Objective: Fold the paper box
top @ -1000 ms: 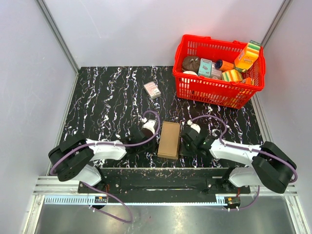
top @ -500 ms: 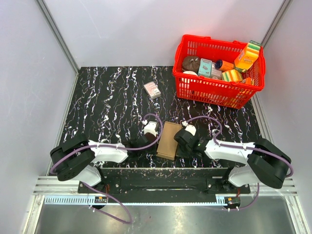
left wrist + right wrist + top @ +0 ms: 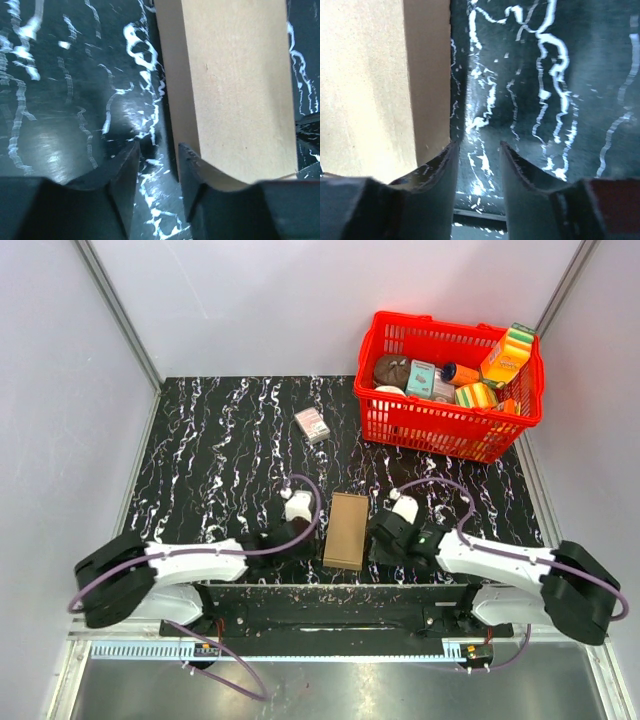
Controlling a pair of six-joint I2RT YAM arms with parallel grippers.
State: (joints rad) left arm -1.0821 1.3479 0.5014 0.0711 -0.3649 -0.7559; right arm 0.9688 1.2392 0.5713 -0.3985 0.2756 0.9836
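Note:
The paper box (image 3: 347,529) is a slim plain brown carton lying flat near the table's front edge, between both arms. In the left wrist view the paper box (image 3: 235,90) fills the upper right. My left gripper (image 3: 157,150) is open and empty just left of the box's near end, its right finger beside the box's edge. In the right wrist view the paper box (image 3: 380,85) fills the left. My right gripper (image 3: 477,150) is open and empty just right of the box, its left finger beside the box's side. From above, the left gripper (image 3: 300,532) and the right gripper (image 3: 378,538) flank the box.
A red basket (image 3: 400,420) with several colourful grocery packs stands at the back right. A small white-and-pink carton (image 3: 312,424) lies on the black marbled table (image 3: 220,460) behind the box. The table's front edge lies just in front of both grippers.
Both arms have shifted at the box's sides; the left arm has stretched lower and flatter. The box has straightened slightly and stays flat.

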